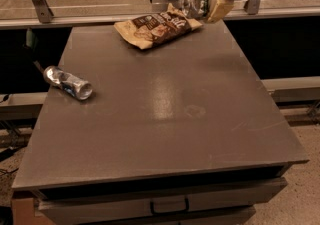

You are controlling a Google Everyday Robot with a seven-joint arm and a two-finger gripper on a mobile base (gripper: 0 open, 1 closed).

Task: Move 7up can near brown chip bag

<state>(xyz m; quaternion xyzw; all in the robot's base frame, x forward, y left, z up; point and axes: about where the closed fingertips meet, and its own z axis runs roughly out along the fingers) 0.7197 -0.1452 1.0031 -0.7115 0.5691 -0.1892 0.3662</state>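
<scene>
In the camera view we see the cream-coloured two-finger gripper (206, 5) up at the table's 1 o'clock, just over the far edge. It is clamped on the silver-white 7up can (192, 3) with its green band. The can lies on its side in the jaws, its round end pointing toward 9 o'clock and sticking out of the gripper on that side.

Just below and beside it we have the flat, crinkled, dark brown chip bag (157, 28), tan at the edges with white lettering. The can hangs at the bag's 2 o'clock tip, and we cannot tell whether can and bag touch.

The bag itself lies on the dull grey table top (170, 119), near 12 o'clock. Well apart from all that, at the table's 9 o'clock, we spot a crushed silver-blue can (67, 83) lying on its side.
</scene>
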